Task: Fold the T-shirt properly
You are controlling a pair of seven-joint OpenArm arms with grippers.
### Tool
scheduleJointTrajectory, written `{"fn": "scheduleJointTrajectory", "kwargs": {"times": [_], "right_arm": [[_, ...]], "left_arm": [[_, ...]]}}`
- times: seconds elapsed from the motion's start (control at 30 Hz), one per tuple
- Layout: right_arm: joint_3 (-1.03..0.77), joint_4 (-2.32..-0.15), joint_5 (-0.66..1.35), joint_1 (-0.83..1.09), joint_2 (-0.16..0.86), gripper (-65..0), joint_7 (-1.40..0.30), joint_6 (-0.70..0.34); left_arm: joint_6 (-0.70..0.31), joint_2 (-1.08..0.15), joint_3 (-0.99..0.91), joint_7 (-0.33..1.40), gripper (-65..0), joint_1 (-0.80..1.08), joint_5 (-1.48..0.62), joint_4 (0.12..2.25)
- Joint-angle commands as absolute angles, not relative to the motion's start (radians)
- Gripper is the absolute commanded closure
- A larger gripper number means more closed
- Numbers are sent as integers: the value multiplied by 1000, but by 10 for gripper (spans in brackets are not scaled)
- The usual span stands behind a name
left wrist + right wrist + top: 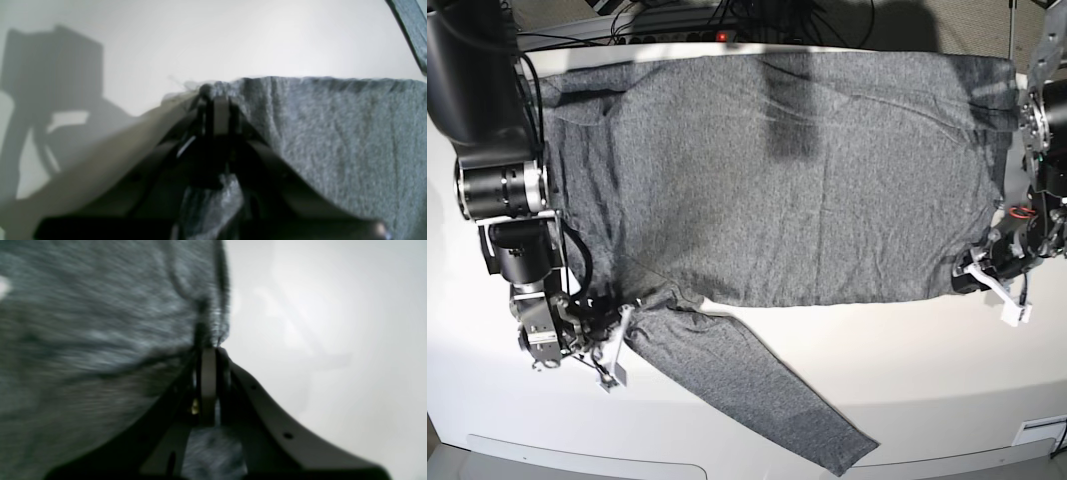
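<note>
The dark-grey T-shirt (777,170) lies spread across the white table, one long sleeve (747,380) trailing toward the front edge. My left gripper (967,277) is shut on the shirt's near right corner; the left wrist view shows its jaws (213,95) closed on the cloth edge (333,133). My right gripper (622,315) is shut on the shirt at the near left, where the sleeve joins the body; the right wrist view shows its jaws (208,346) pinching the blurred cloth (100,340).
The white table (927,380) shows bare in front of the shirt and at the right. Cables and a power strip (677,15) lie behind the table's far edge. The right arm's black body (487,150) stands over the shirt's left side.
</note>
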State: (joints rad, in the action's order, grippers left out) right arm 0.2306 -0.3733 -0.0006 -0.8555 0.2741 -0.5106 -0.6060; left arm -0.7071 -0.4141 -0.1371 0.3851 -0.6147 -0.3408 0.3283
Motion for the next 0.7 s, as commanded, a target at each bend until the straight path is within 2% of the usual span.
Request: {"fn": "scheduleJointTrajectory", "kwargs": {"times": [0.0, 0.23, 0.43, 0.57, 0.67], "right_arm": [[229, -411, 22, -900, 280, 0, -515, -620], [229, -619, 154, -853, 289, 0, -691, -635], [220, -999, 287, -695, 347, 0, -810, -617], [170, -1262, 354, -574, 395, 0, -859, -566], [99, -1369, 395, -502, 418, 0, -896, -566]], "left_arm": [[-698, -432, -136, 407, 0, -632, -348, 343], [-698, -435, -136, 488, 0, -632, -422, 402], [-698, -436, -136, 610, 0, -622, -526, 535], [-698, -446, -136, 615, 0, -543, -625, 675], [-698, -463, -136, 650, 0, -444, -713, 834]]}}
